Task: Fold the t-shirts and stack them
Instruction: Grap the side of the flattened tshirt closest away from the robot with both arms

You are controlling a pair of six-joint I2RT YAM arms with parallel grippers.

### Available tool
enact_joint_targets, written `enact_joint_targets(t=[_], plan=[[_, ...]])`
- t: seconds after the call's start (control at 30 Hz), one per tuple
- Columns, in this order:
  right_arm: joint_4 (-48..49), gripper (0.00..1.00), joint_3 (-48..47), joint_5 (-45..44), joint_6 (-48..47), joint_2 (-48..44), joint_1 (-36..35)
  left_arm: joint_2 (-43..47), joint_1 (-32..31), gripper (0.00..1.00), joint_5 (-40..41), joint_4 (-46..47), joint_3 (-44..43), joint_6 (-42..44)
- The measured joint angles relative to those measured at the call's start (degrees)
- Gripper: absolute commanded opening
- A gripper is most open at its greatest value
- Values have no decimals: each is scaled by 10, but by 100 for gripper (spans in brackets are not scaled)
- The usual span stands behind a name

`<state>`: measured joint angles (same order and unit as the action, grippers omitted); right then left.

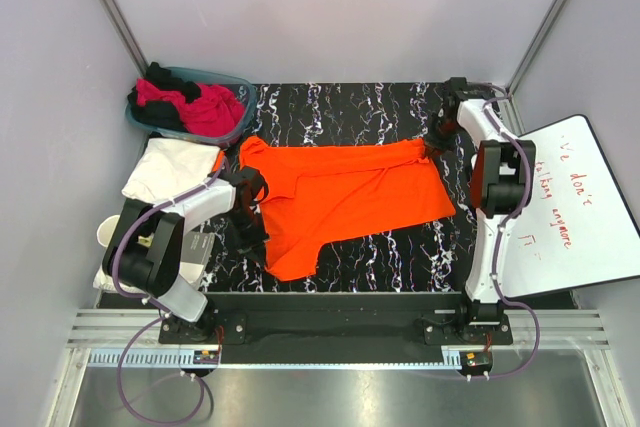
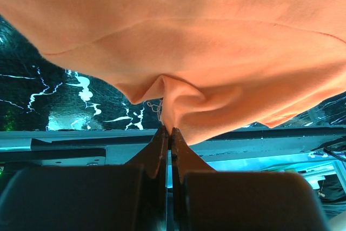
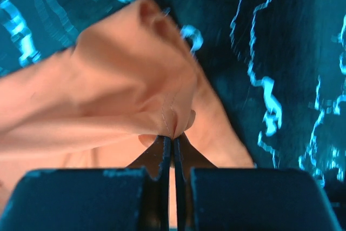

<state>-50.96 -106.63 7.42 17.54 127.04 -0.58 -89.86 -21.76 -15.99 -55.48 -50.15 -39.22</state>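
A bright orange t-shirt (image 1: 345,195) lies spread across the black marbled table (image 1: 340,112). My left gripper (image 1: 250,209) is shut on its left edge; in the left wrist view the cloth (image 2: 184,52) bunches up out of the closed jaws of the gripper (image 2: 171,129). My right gripper (image 1: 438,139) is shut on the shirt's far right corner, and a pinched fold with a stitched seam (image 3: 135,79) rises from the gripper (image 3: 174,137). A white t-shirt (image 1: 170,169) lies folded at the left. Magenta-pink (image 1: 205,107) and black (image 1: 160,117) t-shirts sit in the basket.
A translucent teal basket (image 1: 240,117) stands at the far left corner of the table. A white board with red handwriting (image 1: 575,207) lies to the right of the right arm. A white object (image 1: 107,232) sits by the left arm. Grey walls enclose the table.
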Motion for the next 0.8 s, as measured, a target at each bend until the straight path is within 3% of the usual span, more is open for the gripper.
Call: enact_joint_targets(t=[0.13, 0.2, 0.27, 0.33, 0.37, 0.4, 0.43, 0.8], plan=[[-1, 2, -18, -18, 0, 45, 0, 0, -1, 0, 1, 0, 0, 0], [-10, 15, -30, -20, 2, 60, 0, 0, -1, 0, 2, 0, 0, 0], [-10, 36, -37, -29, 2, 63, 0, 0, -1, 0, 3, -2, 0, 0], [-12, 49, -37, -35, 2, 63, 0, 0, -2, 0, 5, -2, 0, 2], [-13, 78, -37, -36, -1, 62, 0, 0, -2, 0, 5, -2, 0, 2], [-12, 93, -36, -37, 0, 60, 0, 0, -2, 0, 7, -2, 0, 2], [-9, 99, -29, -35, 3, 55, 0, 0, -2, 0, 8, -2, 0, 2], [5, 100, 204, -37, -6, -217, -1, -29, -4, 0, 18, -5, -31, 30]])
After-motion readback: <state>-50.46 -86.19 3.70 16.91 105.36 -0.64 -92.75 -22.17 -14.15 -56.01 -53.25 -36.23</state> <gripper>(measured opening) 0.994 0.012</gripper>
